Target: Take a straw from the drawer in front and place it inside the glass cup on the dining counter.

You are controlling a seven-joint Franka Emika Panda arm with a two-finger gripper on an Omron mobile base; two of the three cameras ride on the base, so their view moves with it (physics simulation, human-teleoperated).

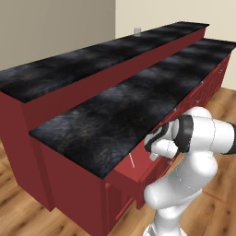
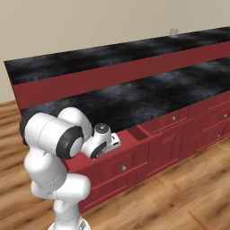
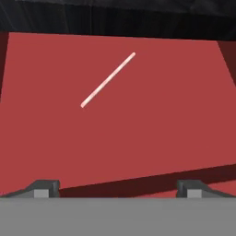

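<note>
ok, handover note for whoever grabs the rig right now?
Gripper: open, empty, hanging over the pulled-out drawer.
Straw: lying flat and diagonal on the drawer floor, ahead of the fingertips, untouched.
Glass cup: upright near the far end of the dining counter, nothing in it as far as can be told.
Done: drawer is open.
Left: descend, grasp straw, carry it to the cup, drop it in.

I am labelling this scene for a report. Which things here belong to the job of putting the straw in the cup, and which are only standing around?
Belong to the job:
- straw, lying flat in the open drawer
- glass cup on the dining counter
- gripper, open above the drawer

Standing around:
- lower countertop
- closed red drawers further along
- wooden floor
</note>
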